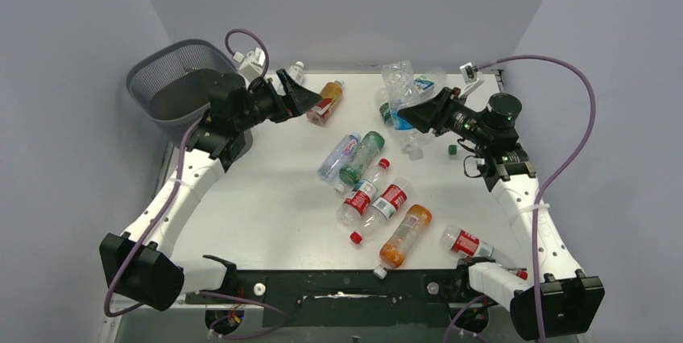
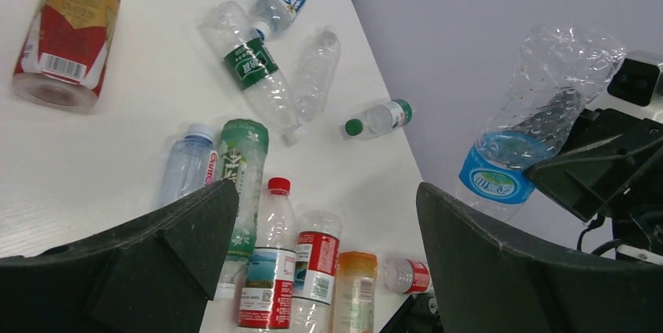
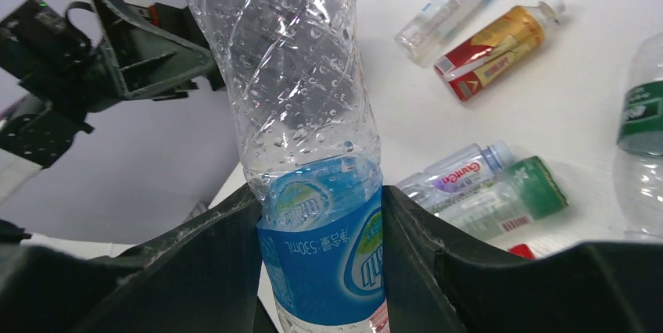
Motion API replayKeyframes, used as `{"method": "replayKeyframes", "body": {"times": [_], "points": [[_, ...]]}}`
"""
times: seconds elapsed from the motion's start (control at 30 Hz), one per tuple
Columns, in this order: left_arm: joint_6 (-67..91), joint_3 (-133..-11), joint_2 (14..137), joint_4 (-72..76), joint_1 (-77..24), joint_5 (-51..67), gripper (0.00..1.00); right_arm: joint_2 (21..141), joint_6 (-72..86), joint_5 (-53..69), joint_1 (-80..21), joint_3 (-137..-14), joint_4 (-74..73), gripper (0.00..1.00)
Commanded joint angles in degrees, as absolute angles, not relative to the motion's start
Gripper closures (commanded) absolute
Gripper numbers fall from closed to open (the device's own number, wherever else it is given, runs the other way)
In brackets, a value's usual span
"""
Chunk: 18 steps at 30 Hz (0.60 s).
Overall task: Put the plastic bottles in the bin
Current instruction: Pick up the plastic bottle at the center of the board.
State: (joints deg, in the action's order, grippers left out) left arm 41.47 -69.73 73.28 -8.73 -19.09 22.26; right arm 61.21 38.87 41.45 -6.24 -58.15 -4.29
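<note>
The right fingers (image 3: 211, 247) clamp a clear crumpled plastic bottle with a blue label (image 3: 320, 259) at the label, its body rising toward 12 o'clock. The left fingers (image 2: 156, 247) stand wide apart, empty. Other bottles (image 1: 378, 198) lie scattered on the white table (image 1: 266, 214). The dark grey mesh bin (image 1: 173, 85) stands at the table's 10 o'clock corner, before pale grey walls (image 1: 346, 5).

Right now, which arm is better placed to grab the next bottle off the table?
Left. The left hand is open and empty beside the amber bottle, with the bin close by. The right hand is shut on the blue-label bottle, far from the bin.
</note>
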Motion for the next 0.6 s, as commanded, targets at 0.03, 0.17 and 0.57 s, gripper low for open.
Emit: {"method": "replayKeyframes", "body": {"times": [0.03, 0.17, 0.57], "points": [[47.62, -66.16, 70.24, 6.17, -21.62, 21.18, 0.15, 59.66, 46.35, 46.82, -7.99, -56.08, 8.14, 0.57], [50.11, -63.55, 70.11, 13.53, -25.39, 19.51, 0.15, 59.59, 49.87, 46.43, -9.04, -53.77, 13.01, 0.57], [47.29, -60.42, 70.34, 25.33, -35.54, 12.19, 0.15, 62.49, 53.46, 42.45, -14.80, -52.56, 16.17, 0.58]]}}
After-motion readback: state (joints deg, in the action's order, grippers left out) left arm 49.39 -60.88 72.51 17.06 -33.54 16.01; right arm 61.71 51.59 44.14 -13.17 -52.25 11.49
